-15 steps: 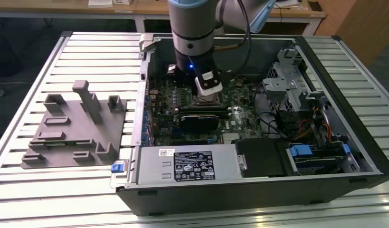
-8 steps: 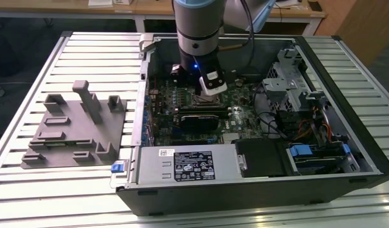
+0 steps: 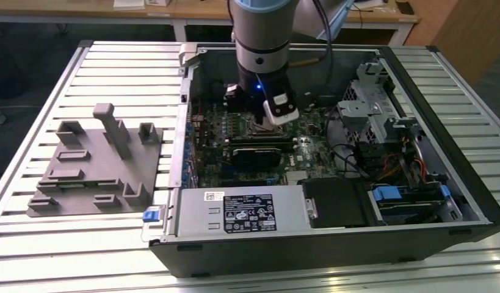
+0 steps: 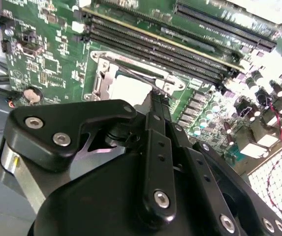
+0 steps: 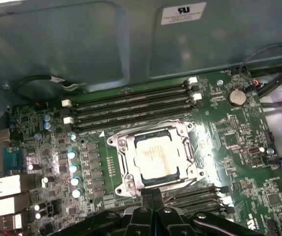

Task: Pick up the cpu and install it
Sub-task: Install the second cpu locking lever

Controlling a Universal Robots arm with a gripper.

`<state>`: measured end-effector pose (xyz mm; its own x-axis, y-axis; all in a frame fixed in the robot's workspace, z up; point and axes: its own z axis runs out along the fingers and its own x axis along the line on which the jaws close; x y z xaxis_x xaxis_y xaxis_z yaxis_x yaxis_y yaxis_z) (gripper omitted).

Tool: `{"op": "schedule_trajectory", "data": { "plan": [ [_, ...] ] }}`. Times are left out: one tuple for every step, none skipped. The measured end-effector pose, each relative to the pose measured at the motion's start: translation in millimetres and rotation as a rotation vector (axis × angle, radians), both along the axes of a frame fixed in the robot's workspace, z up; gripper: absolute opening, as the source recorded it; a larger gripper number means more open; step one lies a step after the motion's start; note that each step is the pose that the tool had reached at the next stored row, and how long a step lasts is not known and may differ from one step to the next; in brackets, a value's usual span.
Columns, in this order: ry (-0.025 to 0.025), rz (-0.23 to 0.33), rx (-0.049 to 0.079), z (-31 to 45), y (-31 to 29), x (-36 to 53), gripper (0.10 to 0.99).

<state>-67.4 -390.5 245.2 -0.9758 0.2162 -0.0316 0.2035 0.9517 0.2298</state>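
The cpu (image 5: 153,157), a pale silver square, lies flat inside the metal-framed socket (image 5: 122,169) on the green motherboard. It also shows in the second wrist view (image 4: 128,91), partly behind the fingers. My gripper (image 5: 153,192) hangs just above the socket's near edge with its two black fingers pressed together and nothing between them. In the second wrist view the gripper (image 4: 156,98) tips end over the socket frame. In the exterior view the gripper (image 3: 270,122) reaches down into the open computer case, covering the socket.
A grey moulded tray (image 3: 95,165) with upright blocks sits on the slatted table at the exterior view's left. Inside the case are memory slots (image 5: 131,105), a power supply (image 3: 242,210), a drive cage (image 3: 380,116) and loose cables (image 3: 392,165).
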Motion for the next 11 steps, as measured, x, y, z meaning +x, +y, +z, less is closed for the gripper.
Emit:
{"op": "schedule_trajectory", "data": {
  "plan": [
    [0.0003,0.000,0.000,0.0,-1.6,0.3,0.106],
    [0.0007,-0.001,0.000,0.0,-3.3,0.7,0.106],
    [0.0010,-0.001,0.000,0.0,-5.0,1.0,0.106],
    [0.0013,-0.001,0.000,0.0,-6.8,1.3,0.106],
    [0.0014,-0.001,0.000,-0.3,-9.0,1.4,0.106],
    [0.0014,-0.001,0.000,-1.3,-10.3,1.4,0.106],
    [0.0012,-0.002,0.000,-3.3,-10.8,1.0,0.106],
    [0.0014,-0.002,0.000,-5.0,-10.8,0.1,0.106],
    [0.0014,-0.002,0.000,-6.7,-10.9,-0.8,0.106],
    [0.0014,-0.002,0.001,-8.6,-10.9,-1.7,0.106],
    [0.0014,-0.001,0.001,-10.4,-10.9,-2.6,0.106]
  ]
}}
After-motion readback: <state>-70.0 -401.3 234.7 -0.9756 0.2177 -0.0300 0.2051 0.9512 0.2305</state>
